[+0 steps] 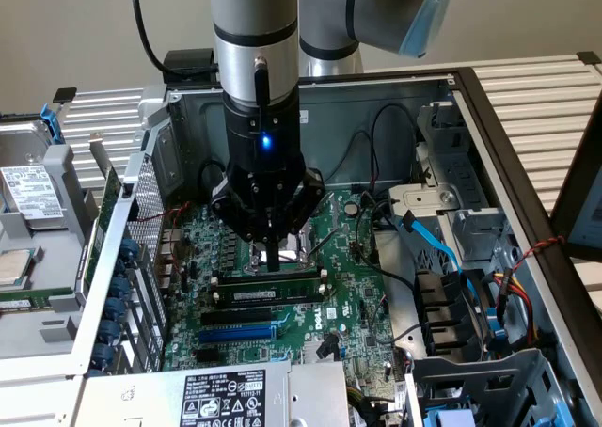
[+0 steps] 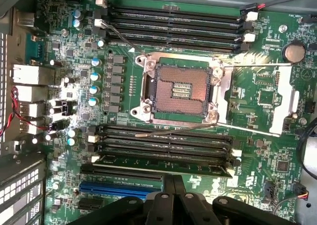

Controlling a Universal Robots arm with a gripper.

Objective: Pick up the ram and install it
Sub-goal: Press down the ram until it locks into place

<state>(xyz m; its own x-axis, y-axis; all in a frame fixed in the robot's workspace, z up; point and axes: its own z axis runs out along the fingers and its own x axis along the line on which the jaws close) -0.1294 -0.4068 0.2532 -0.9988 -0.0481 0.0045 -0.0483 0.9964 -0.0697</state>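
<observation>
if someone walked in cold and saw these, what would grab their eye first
First, the gripper, lowered into the open computer case with a blue light glowing on its body. Its fingertips sit at the ram, which lies along the memory slots on the green motherboard. In the wrist view, the bare CPU socket stands out at the board's middle, between two banks of black slots.

The motherboard (image 1: 339,286) lies flat inside the open computer case (image 1: 489,126). The ram (image 1: 273,295) sits among the memory slots (image 2: 163,140) beside the CPU socket (image 2: 179,89), the gripper (image 1: 271,256) directly above it.
</observation>
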